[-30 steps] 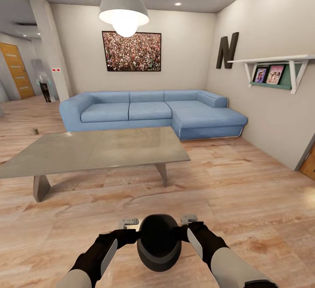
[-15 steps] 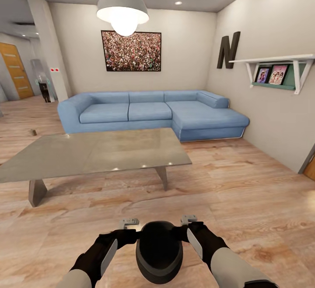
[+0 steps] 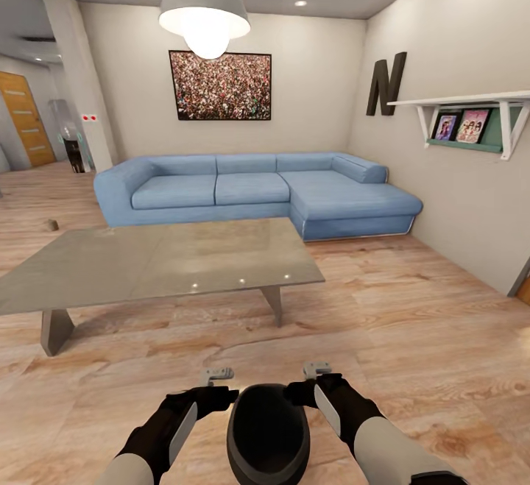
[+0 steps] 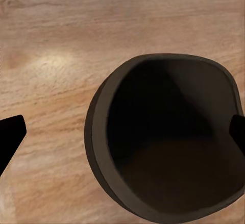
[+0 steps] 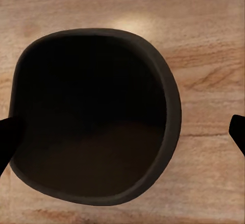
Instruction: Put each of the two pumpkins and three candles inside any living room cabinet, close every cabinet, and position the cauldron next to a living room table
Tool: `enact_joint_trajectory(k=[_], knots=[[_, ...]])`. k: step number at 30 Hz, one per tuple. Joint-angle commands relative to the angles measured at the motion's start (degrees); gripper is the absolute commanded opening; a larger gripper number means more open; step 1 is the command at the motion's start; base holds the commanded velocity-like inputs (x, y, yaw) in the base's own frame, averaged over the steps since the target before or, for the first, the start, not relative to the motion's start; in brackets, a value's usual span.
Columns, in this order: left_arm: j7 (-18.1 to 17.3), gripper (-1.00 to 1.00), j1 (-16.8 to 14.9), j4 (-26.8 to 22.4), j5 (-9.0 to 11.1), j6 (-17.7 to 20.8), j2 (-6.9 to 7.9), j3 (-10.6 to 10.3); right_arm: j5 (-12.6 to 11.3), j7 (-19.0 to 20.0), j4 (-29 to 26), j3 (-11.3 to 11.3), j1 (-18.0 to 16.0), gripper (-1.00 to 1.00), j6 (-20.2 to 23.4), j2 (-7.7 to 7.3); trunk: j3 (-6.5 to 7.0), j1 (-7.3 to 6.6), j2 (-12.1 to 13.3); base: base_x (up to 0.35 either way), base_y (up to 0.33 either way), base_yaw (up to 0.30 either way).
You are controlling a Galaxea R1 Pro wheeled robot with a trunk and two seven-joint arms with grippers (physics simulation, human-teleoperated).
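The round black wide-mouthed cauldron (image 3: 267, 433) is below and between the left gripper (image 3: 218, 376) and the right gripper (image 3: 317, 370), both open and empty. It stands on the wooden floor (image 3: 412, 308), with the low grey stone-like table (image 3: 158, 257) well ahead.

Wooden plank floor (image 3: 412, 323) carries the grey slab table (image 3: 169, 257) on angled block legs. Blue corner sofa (image 3: 258, 190) stands on floor behind table. Small brown object (image 3: 50, 225), unidentifiable, on floor far left.
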Motion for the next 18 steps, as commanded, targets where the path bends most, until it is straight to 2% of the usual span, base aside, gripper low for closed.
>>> enact_joint_trajectory(k=[1, 10, 18], knots=[[-0.09, 1.00, 0.00, -0.10, 0.27, 0.37, 0.00, 0.04, -0.08, 0.06, -0.11, 0.16, -0.01, 1.00, 0.34, -0.02, -0.06, -0.01, -0.02, 0.027, 0.000, 0.000], [0.03, 1.00, 0.01, -0.10, 0.31, 0.40, 0.01, 0.05, -0.05, 0.00, -0.05, 0.16, -0.01, 1.00, 0.40, 0.05, -0.06, -0.01, -0.02, 0.004, 0.000, 0.000], [0.27, 1.00, -0.07, -0.10, 0.19, 0.91, -0.15, -0.03, -0.05, -0.04, -0.02, 0.16, -0.01, 1.00, 0.65, 0.07, -1.49, 1.75, -3.23, 0.000, 0.000, 0.000]])
